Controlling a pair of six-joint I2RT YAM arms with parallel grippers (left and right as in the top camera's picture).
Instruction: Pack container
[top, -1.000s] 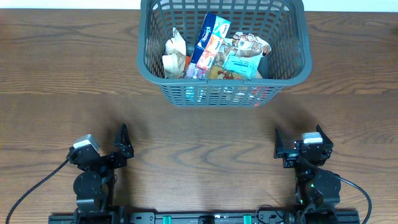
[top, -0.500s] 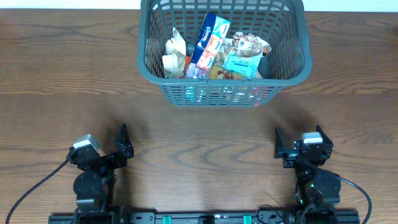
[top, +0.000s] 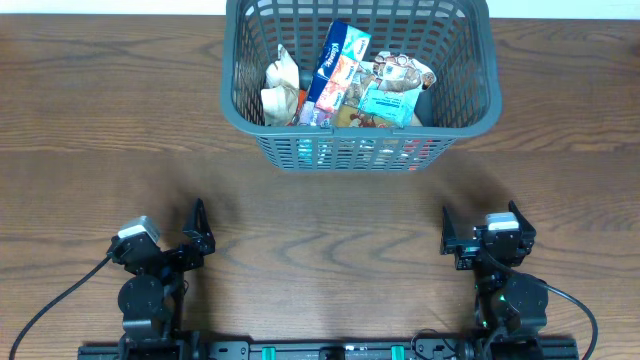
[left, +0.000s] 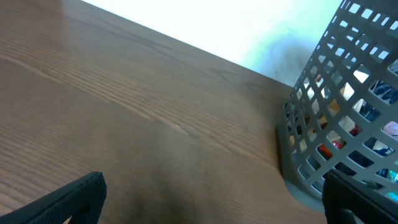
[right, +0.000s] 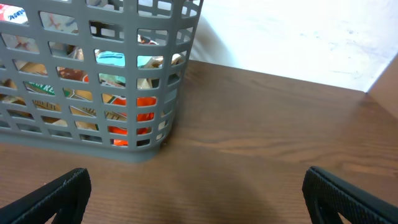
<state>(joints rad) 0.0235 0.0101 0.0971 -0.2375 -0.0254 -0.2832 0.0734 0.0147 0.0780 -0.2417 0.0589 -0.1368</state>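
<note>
The container (top: 232, 96), a large dark grey lattice basket, stands at the far middle of the wooden table. It holds several snack packets (top: 345, 72), blue, teal, white and orange. It also shows in the left wrist view (left: 298, 158) at right and in the right wrist view (right: 124, 149) at left. My left gripper (top: 198, 232) rests at the near left, open and empty, its fingers wide apart (left: 208, 199). My right gripper (top: 448, 238) rests at the near right, open and empty (right: 196, 193). Both are well short of the container.
Bare brown wood table (top: 330, 210) lies between the grippers and the basket. A pale wall or floor edge runs behind the table (right: 298, 37). Cables trail from both arm bases at the near edge.
</note>
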